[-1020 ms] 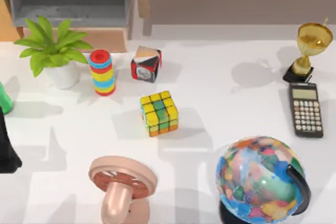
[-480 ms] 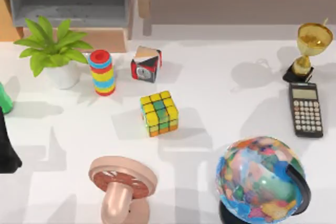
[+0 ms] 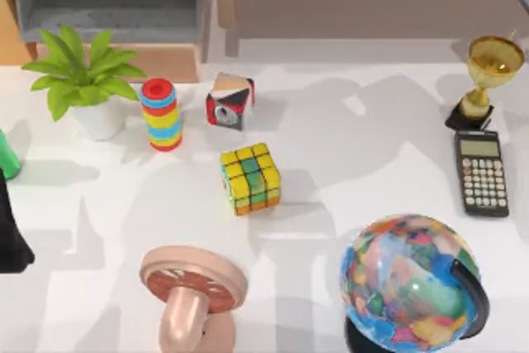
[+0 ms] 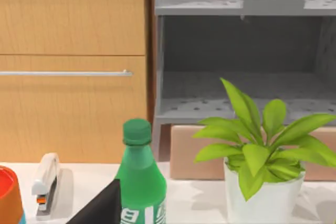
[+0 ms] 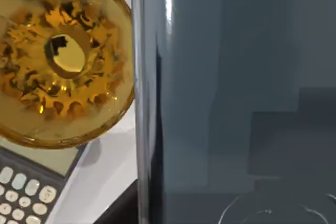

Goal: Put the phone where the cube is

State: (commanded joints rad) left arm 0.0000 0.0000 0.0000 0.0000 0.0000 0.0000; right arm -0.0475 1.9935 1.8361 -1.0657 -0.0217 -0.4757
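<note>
The right claw seems to be closed on the phone (image 5: 236, 77). I say it with some reserve, because in the right wrist view the phone's dark glossy face stands very near the camera and hides the grip itself. The phone is clearly off the table (image 3: 372, 138). Its thin grey edge runs upright through that view, and beside and below it are the golden bowl of the trophy (image 5: 63, 56) and a corner of the calculator (image 5: 21, 182) with its keys. From this I judge that the phone hangs in the air over the trophy (image 3: 492, 64), at about 2 o'clock of the table in the top view.

The cube (image 3: 250, 178), the coloured puzzle one, lies a little toward 9 o'clock from the table's middle. Nothing touches it, and it is well apart from the phone. The trophy is at about 2 o'clock from it and the calculator (image 3: 482, 173) at about 3 o'clock.

In my judgement the picking up is done, and the greater part of the task is not. The phone has to be carried across the table toward 8 o'clock, lowered at the cube and let go. The cube occupies that spot, so the phone can only come down just beside it or upon it.

The left arm (image 3: 10, 237) is parked at the table's 9 o'clock edge.
</note>
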